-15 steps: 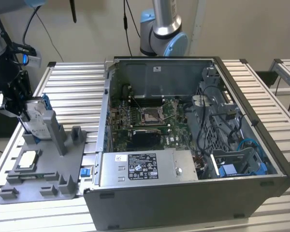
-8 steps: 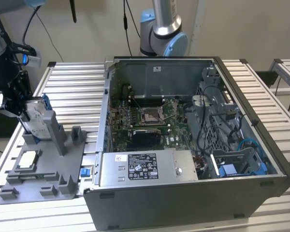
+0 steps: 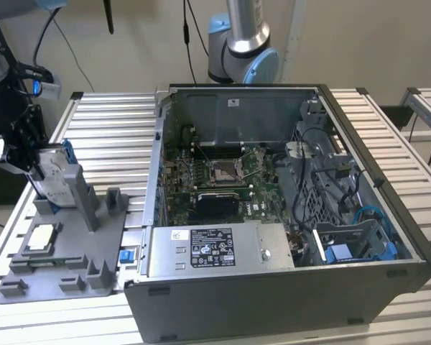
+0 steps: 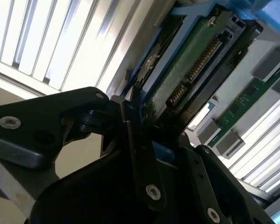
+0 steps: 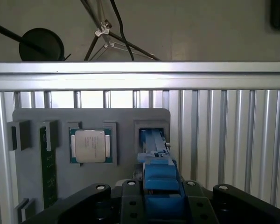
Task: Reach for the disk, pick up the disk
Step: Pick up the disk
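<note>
Reach done. Black two-finger gripper (image 5: 159, 198) clamped on blue-framed, silver-grey rectangular disk (image 3: 52, 171), which stands upright in a slot of the grey plastic fixture tray (image 3: 104, 244). Lift-out not evident; the disk looks seated in the tray.

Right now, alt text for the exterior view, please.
The gripper is at the disk, which stands on edge in a grey fixture at the exterior view's left. An open computer case sits beside it on a slatted table.

exterior high, wide; wrist views close on disk (image 4: 186, 70)
</note>
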### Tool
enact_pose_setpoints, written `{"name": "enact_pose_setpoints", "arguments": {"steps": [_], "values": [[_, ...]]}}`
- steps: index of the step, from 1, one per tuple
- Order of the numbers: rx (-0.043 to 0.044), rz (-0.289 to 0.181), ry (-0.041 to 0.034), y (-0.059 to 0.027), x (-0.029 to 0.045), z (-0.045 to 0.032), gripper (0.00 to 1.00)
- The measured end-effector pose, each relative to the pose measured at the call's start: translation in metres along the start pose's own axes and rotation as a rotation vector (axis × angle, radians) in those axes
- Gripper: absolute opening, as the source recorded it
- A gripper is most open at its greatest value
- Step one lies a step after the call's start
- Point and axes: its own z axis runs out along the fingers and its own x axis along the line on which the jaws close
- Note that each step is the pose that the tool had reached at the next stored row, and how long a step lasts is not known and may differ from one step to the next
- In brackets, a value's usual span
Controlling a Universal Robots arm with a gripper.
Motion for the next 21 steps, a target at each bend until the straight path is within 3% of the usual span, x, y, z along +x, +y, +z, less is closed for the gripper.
{"name": "enact_pose_setpoints", "arguments": {"steps": [9, 21], "values": [[0.0001, 0.0, 0.0001, 0.0006, -0.0013, -0.0306, 0.0], [0.0004, 0.0, 0.0001, 0.0003, -0.0023, -0.0564, 0.0]]}}
